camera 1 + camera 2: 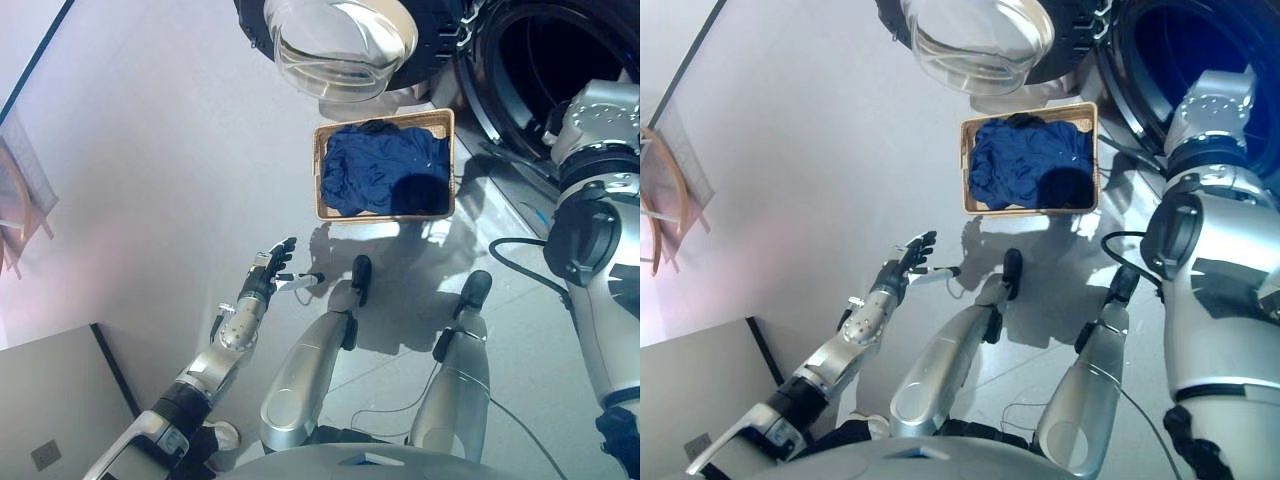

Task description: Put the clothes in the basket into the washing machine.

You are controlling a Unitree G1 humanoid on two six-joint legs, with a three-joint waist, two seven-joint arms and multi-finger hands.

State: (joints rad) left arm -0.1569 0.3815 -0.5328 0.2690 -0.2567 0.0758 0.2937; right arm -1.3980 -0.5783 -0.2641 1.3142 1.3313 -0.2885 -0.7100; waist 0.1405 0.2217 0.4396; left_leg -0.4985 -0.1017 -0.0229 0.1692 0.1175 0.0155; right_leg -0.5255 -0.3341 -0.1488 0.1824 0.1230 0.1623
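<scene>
A wicker basket [318,170] stands on the floor in front of the washing machine, with dark blue clothes [385,170] filling it. The machine's drum opening [560,50] is at the upper right, dark inside. Its round glass door [340,45] stands swung open above the basket. My left hand [270,268] is at the lower left, well short of the basket, with fingers straight and holding nothing. My right arm [595,130] reaches up at the right edge towards the drum opening. Its hand is hidden behind the arm.
A wooden frame [660,200] leans at the far left edge. A grey cabinet [50,400] fills the lower left corner. The pale floor [180,150] stretches left of the basket.
</scene>
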